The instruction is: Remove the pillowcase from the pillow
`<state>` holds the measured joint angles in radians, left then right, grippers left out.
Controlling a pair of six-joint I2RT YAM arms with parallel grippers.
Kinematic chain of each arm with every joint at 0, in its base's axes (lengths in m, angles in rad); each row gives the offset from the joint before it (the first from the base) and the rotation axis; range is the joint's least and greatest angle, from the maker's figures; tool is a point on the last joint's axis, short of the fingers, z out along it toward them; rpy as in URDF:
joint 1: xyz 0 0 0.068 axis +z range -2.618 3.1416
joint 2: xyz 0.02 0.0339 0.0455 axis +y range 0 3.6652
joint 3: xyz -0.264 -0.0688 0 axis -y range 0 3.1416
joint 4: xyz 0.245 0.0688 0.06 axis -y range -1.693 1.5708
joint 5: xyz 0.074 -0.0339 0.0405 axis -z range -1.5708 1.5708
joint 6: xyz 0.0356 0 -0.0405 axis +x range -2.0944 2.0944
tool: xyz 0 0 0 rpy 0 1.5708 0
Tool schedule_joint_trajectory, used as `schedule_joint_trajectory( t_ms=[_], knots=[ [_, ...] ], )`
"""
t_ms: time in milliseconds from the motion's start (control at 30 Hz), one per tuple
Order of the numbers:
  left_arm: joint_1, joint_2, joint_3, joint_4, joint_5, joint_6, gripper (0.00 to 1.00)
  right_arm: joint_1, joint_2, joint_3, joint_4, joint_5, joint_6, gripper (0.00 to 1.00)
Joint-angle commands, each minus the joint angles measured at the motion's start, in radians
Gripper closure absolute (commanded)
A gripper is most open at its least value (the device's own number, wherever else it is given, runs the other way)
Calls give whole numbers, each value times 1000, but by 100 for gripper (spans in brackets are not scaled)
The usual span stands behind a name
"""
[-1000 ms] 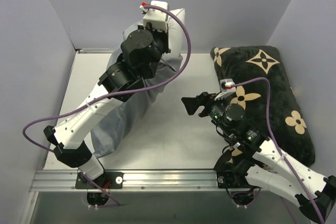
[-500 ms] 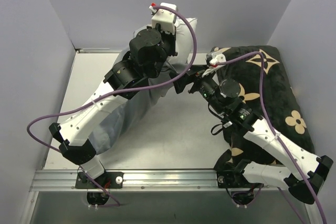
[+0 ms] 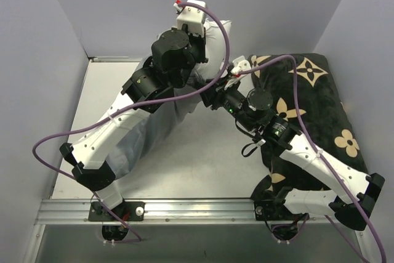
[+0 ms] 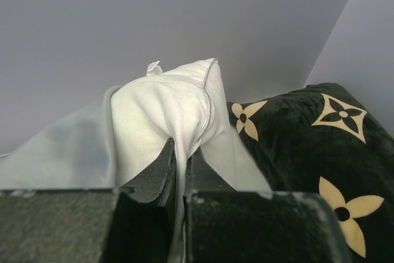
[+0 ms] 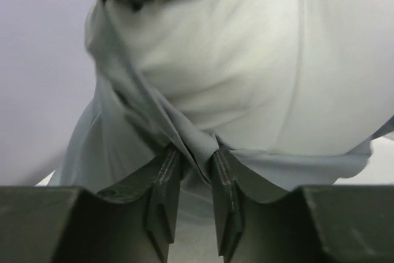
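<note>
The white pillow (image 3: 217, 40) is held up at the back, and my left gripper (image 4: 183, 149) is shut on a pinched corner of it (image 4: 165, 104). The blue-grey pillowcase (image 3: 140, 141) hangs from the pillow's lower part down to the table, and it also shows in the left wrist view (image 4: 64, 152). My right gripper (image 5: 194, 159) has its jaws pressed on a fold at the pillowcase's (image 5: 120, 133) open edge, just below the bare pillow (image 5: 246, 78). From above, the right gripper (image 3: 207, 95) sits against the cloth beside the left arm.
A black cushion with beige flower motifs (image 3: 317, 100) lies along the right side of the table, under the right arm. Grey walls close in the back and both sides. A metal rail (image 3: 197, 210) runs along the near edge.
The right arm swung from mid-table up and left to the pillow, and its jaws went from wide open to closing on the pillowcase fold. The left arm shifted the pillow slightly right.
</note>
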<state>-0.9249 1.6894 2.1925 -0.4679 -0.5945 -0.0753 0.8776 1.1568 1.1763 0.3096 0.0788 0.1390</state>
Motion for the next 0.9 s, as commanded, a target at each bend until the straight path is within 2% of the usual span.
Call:
schedule_joint_trajectory(
  t_ms=[0,133,200,267,467,600,633,700,733,767,833,867],
  knots=[
    [9,-4,88,133,36,-38,100,44,-31,-47,36,-36,34,75],
    [9,24,110,138,-7,-58,100,139,-72,-127,74,-50,51,80],
    [8,32,110,156,-24,-69,100,156,-69,-168,106,-103,91,81],
    [9,44,111,172,-30,-75,100,162,-42,-196,129,-138,128,87],
    [11,61,138,164,-7,-67,100,195,70,-374,223,-192,197,89],
    [21,53,96,157,45,-95,100,237,148,-429,249,-195,218,91],
    [20,32,29,149,51,-106,100,238,146,-467,279,-177,256,91],
    [27,-23,-106,190,62,-147,100,222,106,-503,280,-124,289,85],
    [32,-102,-208,231,96,-164,100,213,84,-538,255,-82,303,82],
    [49,-143,-375,308,117,-188,100,205,61,-547,223,-27,335,75],
    [57,-236,-521,380,154,-265,100,164,-18,-569,130,13,367,61],
    [57,-261,-647,408,172,-280,100,152,-50,-596,102,35,414,49]
  ],
)
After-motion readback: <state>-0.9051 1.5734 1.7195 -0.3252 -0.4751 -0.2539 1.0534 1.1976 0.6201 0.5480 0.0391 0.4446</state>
